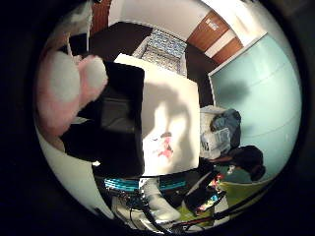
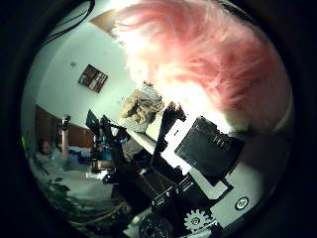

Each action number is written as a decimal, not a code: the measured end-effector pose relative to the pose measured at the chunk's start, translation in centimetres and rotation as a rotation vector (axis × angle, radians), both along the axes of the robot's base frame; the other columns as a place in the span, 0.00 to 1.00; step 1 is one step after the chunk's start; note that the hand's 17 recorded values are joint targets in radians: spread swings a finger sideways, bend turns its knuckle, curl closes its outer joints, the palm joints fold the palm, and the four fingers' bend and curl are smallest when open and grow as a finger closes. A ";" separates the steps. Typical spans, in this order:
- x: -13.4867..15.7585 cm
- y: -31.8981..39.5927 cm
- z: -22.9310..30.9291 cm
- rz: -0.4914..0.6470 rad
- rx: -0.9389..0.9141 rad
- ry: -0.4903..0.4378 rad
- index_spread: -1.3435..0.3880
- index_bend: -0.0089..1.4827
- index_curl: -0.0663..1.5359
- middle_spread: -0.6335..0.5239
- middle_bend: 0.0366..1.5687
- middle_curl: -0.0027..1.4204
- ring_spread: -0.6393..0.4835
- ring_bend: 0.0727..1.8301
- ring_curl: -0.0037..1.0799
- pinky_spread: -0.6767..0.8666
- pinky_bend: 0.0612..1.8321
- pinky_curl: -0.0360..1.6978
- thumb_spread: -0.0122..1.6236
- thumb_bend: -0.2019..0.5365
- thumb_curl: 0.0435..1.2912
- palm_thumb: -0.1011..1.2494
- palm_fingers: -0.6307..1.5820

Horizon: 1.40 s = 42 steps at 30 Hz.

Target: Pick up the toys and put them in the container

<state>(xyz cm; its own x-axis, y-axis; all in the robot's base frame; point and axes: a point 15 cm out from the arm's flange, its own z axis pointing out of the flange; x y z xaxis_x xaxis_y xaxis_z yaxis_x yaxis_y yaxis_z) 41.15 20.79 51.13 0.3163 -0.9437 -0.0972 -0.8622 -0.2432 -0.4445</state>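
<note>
A fluffy pink and white plush toy [image 2: 208,55] fills much of the right thumb side palm view, close against the palm. It also shows in the right little finger side palm view [image 1: 64,84], in front of a black container. My right hand [image 2: 203,149] has black and white fingers curled against the plush and holds it high above a white table [image 1: 182,98]. A small pink and white toy [image 1: 165,146] lies on the table near its edge. I can pick out a container in the right little finger side palm view.
A patterned grey piece of furniture [image 1: 162,47] stands beyond the table's far side. Bags and clutter [image 1: 221,133] lie on the floor beside the table. A wall with a dark frame [image 2: 94,76] and piled things [image 2: 139,107] show in the room.
</note>
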 end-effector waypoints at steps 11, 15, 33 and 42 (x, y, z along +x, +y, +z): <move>-0.9 -0.4 -1.9 0.019 -0.045 0.070 0.49 0.15 0.44 0.39 0.29 0.41 0.41 0.45 0.45 0.38 0.32 0.44 0.72 0.24 0.32 0.61 0.44; -1.5 -0.8 -2.3 0.041 -0.068 0.096 0.49 0.13 0.37 0.45 0.22 0.35 0.52 0.39 0.38 0.58 0.32 0.42 0.72 0.25 0.31 0.58 0.41; -4.7 -5.7 0.1 0.050 -0.101 0.100 0.53 0.12 0.24 0.51 0.15 0.25 0.68 0.28 0.22 0.77 0.25 0.30 0.70 0.24 0.28 0.56 0.41; -4.8 -17.8 0.4 -0.149 -0.113 0.129 0.56 0.11 0.21 0.51 0.16 0.25 0.68 0.29 0.20 0.77 0.27 0.27 0.71 0.24 0.26 0.53 0.40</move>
<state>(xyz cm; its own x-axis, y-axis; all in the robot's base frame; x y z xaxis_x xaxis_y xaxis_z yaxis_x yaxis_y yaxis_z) 36.31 2.98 51.53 0.1644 -0.9862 -0.0192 -0.9404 -0.1508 -0.3049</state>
